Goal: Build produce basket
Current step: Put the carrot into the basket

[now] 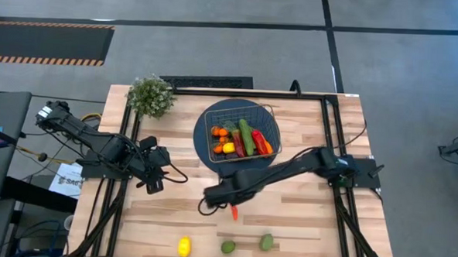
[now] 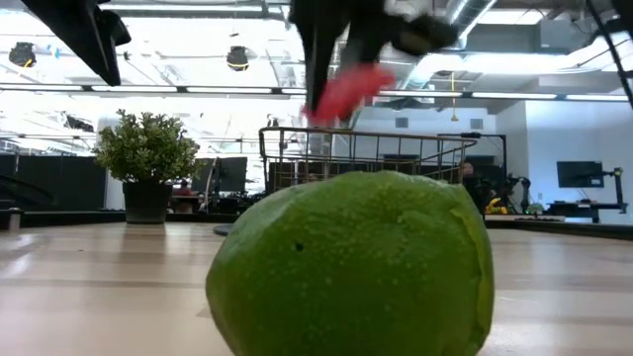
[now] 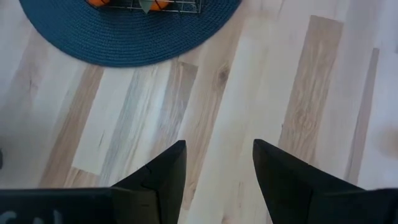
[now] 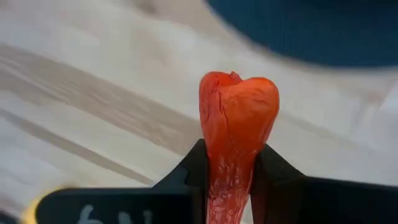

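- A green lime (image 2: 351,265) is sitting right in front of the low camera, filling most of that view; from above, two limes (image 1: 228,247) (image 1: 266,241) and a yellow lemon (image 1: 183,246) are lying in a row along the table's (image 1: 302,225) near edge, around 6 o'clock from the basket
- The right gripper (image 4: 227,180) is pinching a red-orange pepper (image 4: 237,121) between its fingers, narrow end down in the jaws and the broad stem end pointing away from the wrist
- From above, the same pepper (image 1: 234,213) is showing at the right gripper's (image 1: 224,199) tip, over bare wood between the row of fruit and the blue mat, at about 6 o'clock from the basket; in the low view it is hanging clear above the tabletop
- The left gripper (image 3: 219,163) is waiting at roughly 8 o'clock from the basket, its fingers spread apart and holding nothing, pointing over bare planks toward the mat's edge
- The blue round mat (image 1: 203,143) is lying farther back, near the table's middle
- The wire basket (image 1: 267,115) is resting on the mat, already holding produce: a green cucumber (image 1: 246,135), red and orange peppers, small orange fruit and something yellow
- A bushy potted plant (image 1: 151,95) is standing at the far corner, at about 9 o'clock from the basket
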`<action>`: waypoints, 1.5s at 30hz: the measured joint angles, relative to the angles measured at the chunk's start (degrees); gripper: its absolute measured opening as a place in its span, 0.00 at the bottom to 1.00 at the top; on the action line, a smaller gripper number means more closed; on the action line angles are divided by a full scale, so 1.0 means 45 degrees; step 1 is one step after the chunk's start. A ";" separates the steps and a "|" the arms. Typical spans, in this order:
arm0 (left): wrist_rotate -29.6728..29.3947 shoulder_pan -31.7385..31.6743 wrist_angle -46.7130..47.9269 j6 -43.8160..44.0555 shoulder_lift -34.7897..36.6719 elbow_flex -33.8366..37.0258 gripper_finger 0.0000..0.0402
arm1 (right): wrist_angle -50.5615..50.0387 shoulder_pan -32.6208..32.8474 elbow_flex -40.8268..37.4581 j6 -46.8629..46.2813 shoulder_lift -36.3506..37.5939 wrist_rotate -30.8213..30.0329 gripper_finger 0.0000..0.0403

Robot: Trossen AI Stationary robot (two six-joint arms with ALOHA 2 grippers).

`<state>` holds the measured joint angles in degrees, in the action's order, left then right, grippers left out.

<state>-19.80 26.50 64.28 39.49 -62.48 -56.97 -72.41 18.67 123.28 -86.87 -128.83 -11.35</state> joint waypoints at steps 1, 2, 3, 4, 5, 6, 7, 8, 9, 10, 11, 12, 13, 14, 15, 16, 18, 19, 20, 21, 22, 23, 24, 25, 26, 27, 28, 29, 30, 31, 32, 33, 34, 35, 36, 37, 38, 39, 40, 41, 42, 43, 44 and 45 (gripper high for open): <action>-0.0003 0.0000 -0.0014 0.0034 0.0000 0.0000 0.43 | -0.0134 0.0107 -0.0005 0.0045 0.0432 -0.0570 0.16; -0.0003 0.0000 -0.0074 0.0041 0.0000 0.0000 0.43 | -0.0297 0.0182 -0.0014 0.0162 0.0856 -0.1201 0.16; -0.0004 -0.0004 -0.0207 0.0038 0.0000 0.0000 0.43 | -0.0470 0.0232 -0.0019 0.0331 0.1335 -0.1810 0.16; -0.0005 0.0000 -0.0382 0.0040 0.0000 0.0000 0.43 | -0.0658 0.0273 -0.0019 0.0508 0.1861 -0.2472 0.16; -0.0008 0.0000 -0.0492 0.0043 0.0000 0.0000 0.43 | -0.0898 0.0282 -0.0008 0.0724 0.2389 -0.3107 0.16; -0.0012 0.0000 -0.0601 0.0043 0.0000 0.0000 0.43 | -0.1175 0.0247 0.0006 0.0991 0.2906 -0.3720 0.16; -0.0013 0.0000 -0.0744 0.0041 0.0000 0.0000 0.43 | -0.1459 0.0174 0.0019 0.1307 0.3372 -0.4290 0.16; -0.0016 -0.0002 -0.0891 0.0043 0.0000 0.0000 0.43 | -0.1684 0.0056 0.0019 0.1672 0.3785 -0.4785 0.16; -0.0034 0.0000 -0.1015 0.0053 0.0000 0.0000 0.43 | -0.1879 -0.0073 0.0015 0.2043 0.4159 -0.5109 0.16; -0.0087 0.0000 -0.1126 0.0124 0.0000 0.0000 0.43 | -0.2038 -0.0236 0.0011 0.2457 0.4504 -0.5327 0.16; -0.0174 0.0000 -0.1219 0.0231 0.0000 0.0000 0.43 | -0.2171 -0.0391 0.0010 0.2896 0.4829 -0.5526 0.16; -0.0297 0.0000 -0.1283 0.0385 0.0000 0.0000 0.43 | -0.2333 -0.0605 0.0010 0.3368 0.5152 -0.5677 0.16; -0.0439 0.0000 -0.1285 0.0562 0.0000 0.0000 0.43 | -0.2583 -0.0822 0.0010 0.3800 0.5477 -0.5781 0.16; -0.0546 0.0000 -0.1280 0.0779 0.0000 0.0000 0.43 | -0.2826 -0.1073 0.0010 0.4203 0.5743 -0.5835 0.16; -0.0669 0.0000 -0.1280 0.1022 0.0000 0.0000 0.43 | -0.3139 -0.1361 0.0015 0.4534 0.5967 -0.5843 0.16; -0.0783 -0.0003 -0.1280 0.1292 0.0000 0.0000 0.43 | -0.3493 -0.1670 0.0015 0.4812 0.6148 -0.5842 0.16; -0.1006 -0.0003 -0.1278 0.1858 0.0000 0.0000 0.43 | -0.3932 -0.2371 -0.0007 0.5281 0.6370 -0.5840 0.16; -0.1106 0.0000 -0.1280 0.2163 0.0000 0.0000 0.43 | -0.3884 -0.2720 -0.0109 0.5752 0.6460 -0.5831 0.16; -0.1232 0.0000 -0.1284 0.2441 0.0000 0.0000 0.43 | -0.3781 -0.3051 -0.0256 0.6268 0.6580 -0.5796 0.16; -0.1381 0.0000 -0.1278 0.2714 0.0000 0.0000 0.43 | -0.3766 -0.3400 -0.0403 0.6722 0.6657 -0.5686 0.16; -0.1535 -0.0001 -0.1281 0.2968 0.0000 0.0000 0.43 | -0.3822 -0.3740 -0.0545 0.7091 0.6702 -0.5466 0.16; -0.1686 -0.0005 -0.1285 0.3206 0.0000 0.0000 0.43 | -0.3854 -0.4086 -0.0740 0.7395 0.6727 -0.5252 0.16; -0.1820 -0.0005 -0.1280 0.3405 0.0000 0.0000 0.43 | -0.3843 -0.4397 -0.1002 0.7681 0.6722 -0.5063 0.16; -0.1972 -0.0001 -0.1282 0.3613 0.0000 0.0000 0.43 | -0.3790 -0.4699 -0.1313 0.7971 0.6697 -0.4836 0.16; -0.2066 0.0000 -0.1283 0.3819 0.0000 0.0000 0.43 | -0.3712 -0.5007 -0.1684 0.8238 0.6672 -0.4539 0.16; -0.2123 -0.0003 -0.1280 0.3998 -0.0003 0.0000 0.43 | -0.3580 -0.5305 -0.2100 0.8492 0.6669 -0.4248 0.16; -0.2187 -0.0002 -0.1280 0.4170 -0.0005 0.0000 0.43 | -0.3314 -0.5556 -0.2627 0.8736 0.6678 -0.3975 0.16; -0.2272 -0.0004 -0.1281 0.4367 0.0000 0.0000 0.43 | -0.3001 -0.5772 -0.3126 0.8974 0.6688 -0.3693 0.16; -0.2347 -0.0001 -0.1280 0.4546 -0.0001 0.0000 0.43 | -0.2654 -0.5997 -0.3673 0.9208 0.6688 -0.3449 0.16; -0.2394 0.0000 -0.1280 0.4729 -0.0005 0.0000 0.43 | -0.2305 -0.6194 -0.4197 0.9404 0.6677 -0.3103 0.16; -0.2447 -0.0005 -0.1280 0.4865 0.0000 0.0000 0.43 | -0.1885 -0.6366 -0.4690 0.9592 0.6669 -0.2793 0.16; -0.2470 -0.0005 -0.1280 0.5002 0.0000 0.0000 0.43 | -0.1364 -0.6520 -0.5183 0.9779 0.6669 -0.2513 0.16; -0.2473 -0.0005 -0.1280 0.5085 0.0000 0.0000 0.43 | -0.0722 -0.6643 -0.5713 0.9983 0.6673 -0.2169 0.16; -0.2498 0.0000 -0.1280 0.5180 0.0000 0.0000 0.43 | -0.0025 -0.6764 -0.6206 1.0187 0.6678 -0.1849 0.16; -0.2554 0.0000 -0.1280 0.5279 0.0000 0.0000 0.43 | 0.0688 -0.6870 -0.6711 1.0378 0.6673 -0.1539 0.16; -0.2561 0.0000 -0.1280 0.5357 0.0000 0.0000 0.43 | 0.1405 -0.6970 -0.7130 1.0539 0.6666 -0.1273 0.16; -0.2562 0.0000 -0.1276 0.5398 0.0000 0.0000 0.43 | 0.2036 -0.7069 -0.7494 1.0671 0.6664 -0.1092 0.16; -0.2562 -0.0005 -0.1280 0.5431 0.0000 0.0000 0.43 | 0.2581 -0.7168 -0.7815 1.0721 0.6669 -0.0927 0.16; -0.2563 -0.0005 -0.1280 0.5492 0.0000 0.0000 0.43 | 0.3024 -0.7265 -0.8128 1.0734 0.6670 -0.0762 0.16; -0.2558 -0.0001 -0.1279 0.5538 0.0000 0.0000 0.43 | 0.3402 -0.7339 -0.8401 1.0744 0.6673 -0.0571 0.16; -0.2558 0.0000 -0.1280 0.5568 0.0000 0.0000 0.43 | 0.3706 -0.7403 -0.8653 1.0740 0.6673 -0.0439 0.16; -0.2558 0.0000 -0.1280 0.5580 0.0000 0.0000 0.43 | 0.4029 -0.7459 -0.8882 1.0735 0.6673 -0.0416 0.16; -0.2560 0.0000 -0.1280 0.5589 0.0000 0.0000 0.43 | 0.4310 -0.7521 -0.9085 1.0663 0.6673 -0.0400 0.16; -0.2563 -0.0005 -0.1280 0.5619 0.0000 0.0000 0.43 | 0.4417 -0.7583 -0.9238 1.0591 0.6673 -0.0391 0.16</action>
<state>-31.33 26.48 58.52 64.77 -62.48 -56.97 -52.53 -15.45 81.71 -39.21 -98.80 -13.11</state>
